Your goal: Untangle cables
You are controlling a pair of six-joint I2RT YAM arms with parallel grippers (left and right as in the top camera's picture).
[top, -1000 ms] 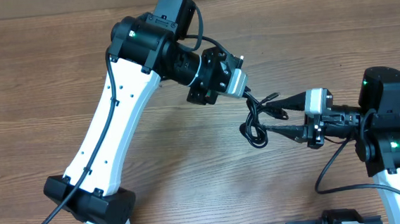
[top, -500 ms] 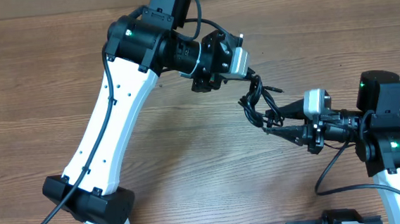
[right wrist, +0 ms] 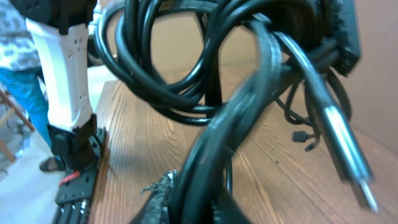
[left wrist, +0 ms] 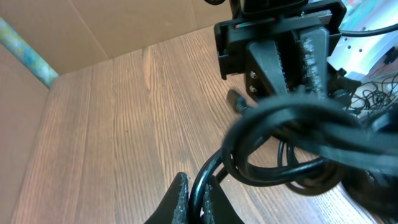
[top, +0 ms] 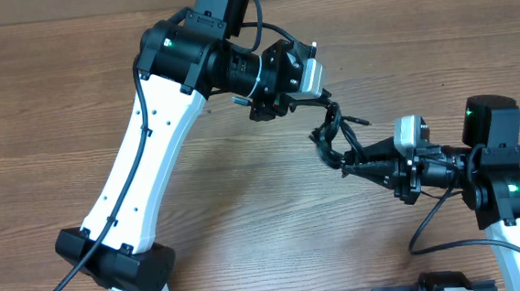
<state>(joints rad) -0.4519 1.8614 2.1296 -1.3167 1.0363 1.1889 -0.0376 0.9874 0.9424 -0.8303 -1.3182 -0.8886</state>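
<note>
Two hands were on the bundle, and as far as I could judge almost none of the untangling was done. In the overhead view the cables (top: 335, 138) sat as one dark clump right of centre in the frame. They were strung between my left hand (top: 329, 106) at their upper end and my right hand (top: 351, 164) at their lower end. They seemed to be lifted off the wooden surface (top: 57, 132), though I could not be sure from above.

My left hand was closed tight on a single strand. In its wrist view the fingers (left wrist: 180, 200) met at the bottom of the frame with one black cord pinched between them, and that cord ran up into a fat loop (left wrist: 280, 146) of several cords across the middle. My right hand was closed down too. Its wrist view showed the fingertips (right wrist: 163, 194) at the bottom edge clamped on a thick run of cord that rose into overlapping coils filling the upper half of the frame. A silver-tipped plug (right wrist: 348, 155) dangled free at the right of that view.

So the grip on both ends looked secured, which I took to be the only step finished. No cord lay by itself anywhere on the surface, and the coils crossed one another too densely for me to count the strands. What was left, by my reckoning, was nearly everything: drawing the loops open, working the plug ends back through, and laying each cord out apart from the others.
</note>
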